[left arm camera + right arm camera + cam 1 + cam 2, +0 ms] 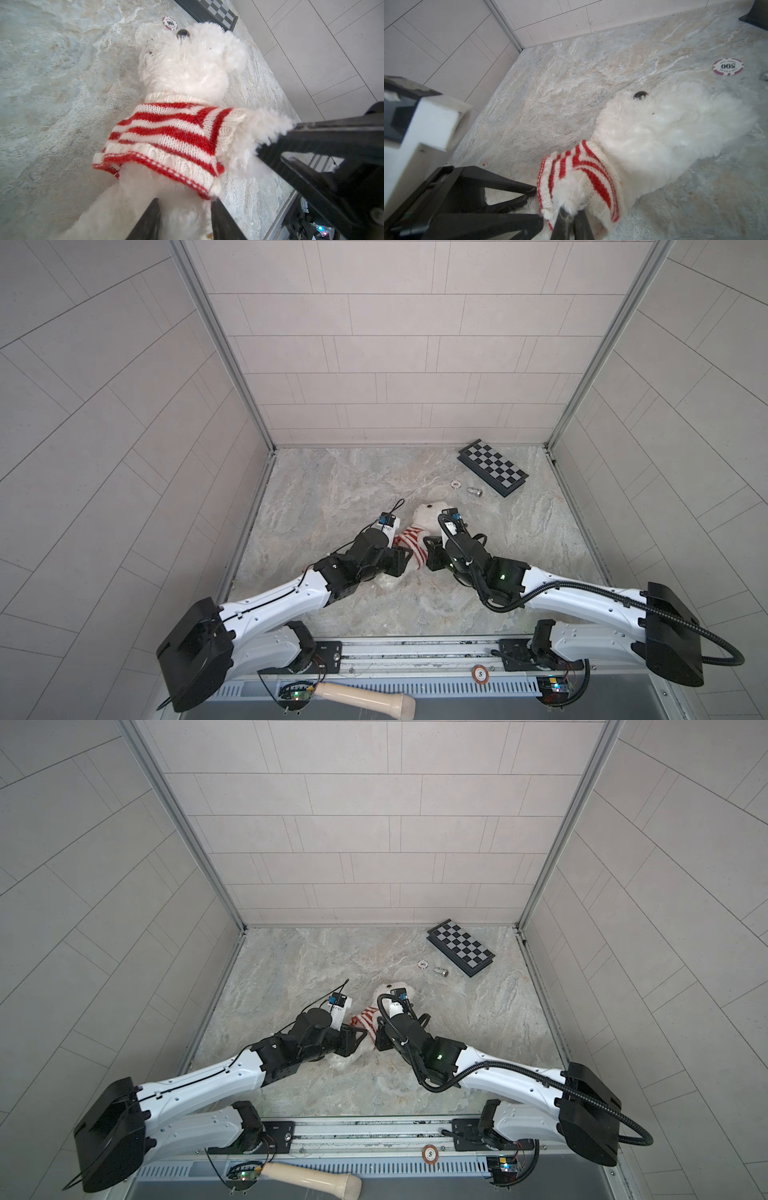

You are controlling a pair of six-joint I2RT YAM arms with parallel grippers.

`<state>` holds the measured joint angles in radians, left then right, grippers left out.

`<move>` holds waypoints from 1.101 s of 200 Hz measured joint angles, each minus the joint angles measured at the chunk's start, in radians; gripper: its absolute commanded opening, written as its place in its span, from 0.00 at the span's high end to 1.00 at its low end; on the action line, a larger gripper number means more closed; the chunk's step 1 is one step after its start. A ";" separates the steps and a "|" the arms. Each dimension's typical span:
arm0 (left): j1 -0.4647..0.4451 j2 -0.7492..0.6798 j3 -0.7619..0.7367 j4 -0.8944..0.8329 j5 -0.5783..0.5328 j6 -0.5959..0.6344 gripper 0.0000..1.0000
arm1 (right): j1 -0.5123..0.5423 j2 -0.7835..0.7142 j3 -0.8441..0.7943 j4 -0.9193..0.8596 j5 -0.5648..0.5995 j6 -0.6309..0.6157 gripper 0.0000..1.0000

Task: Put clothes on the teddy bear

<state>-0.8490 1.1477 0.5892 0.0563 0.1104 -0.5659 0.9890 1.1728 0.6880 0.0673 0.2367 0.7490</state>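
Nearest, on the rail (415,649) at the bench's (332,489) near edge, lie a pale wooden handle (365,696) and a round chip marked 5 (480,674).

Beyond them both arms reach in to mid-bench, where the teddy bear (428,512) lies flat. Its long axis runs near to far, leaning a little rightward, with the legs near and the head pointing far. A red-and-white striped jumper (409,543) covers its torso.

The left claw (184,200) stands part-way apart astride the bear's lower body, just below the jumper's hem, with white fur filling the gap. I cannot tell whether it squeezes.

The right claw (568,212) is pinched tight on the fur of the bear's arm on the right, where it pokes out of a sleeve.

In both top views the arms cover both bear arms and much of the jumper, so only the head, a striped patch and some white leg fur show. The bear's arm on the left cannot be made out in any view. The nose and one eye show as small dark dots.

Farther right lie a poker chip (456,484) and a small metal piece (473,491), too small to identify. Farthest is a chequered board (492,466), cut off in both wrist views.
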 measured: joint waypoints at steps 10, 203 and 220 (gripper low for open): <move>0.000 0.013 0.004 0.013 0.007 -0.006 0.55 | 0.000 -0.006 -0.007 0.004 -0.006 0.002 1.00; 0.128 0.075 0.010 0.104 0.084 -0.044 1.00 | 0.000 -0.141 -0.154 0.136 -0.052 -0.017 1.00; 0.137 0.074 0.006 0.104 0.093 -0.043 1.00 | 0.000 -0.168 -0.175 0.159 -0.055 -0.031 1.00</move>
<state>-0.7120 1.2217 0.5949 0.1604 0.2031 -0.6090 0.9894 1.0046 0.5133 0.2264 0.1822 0.7185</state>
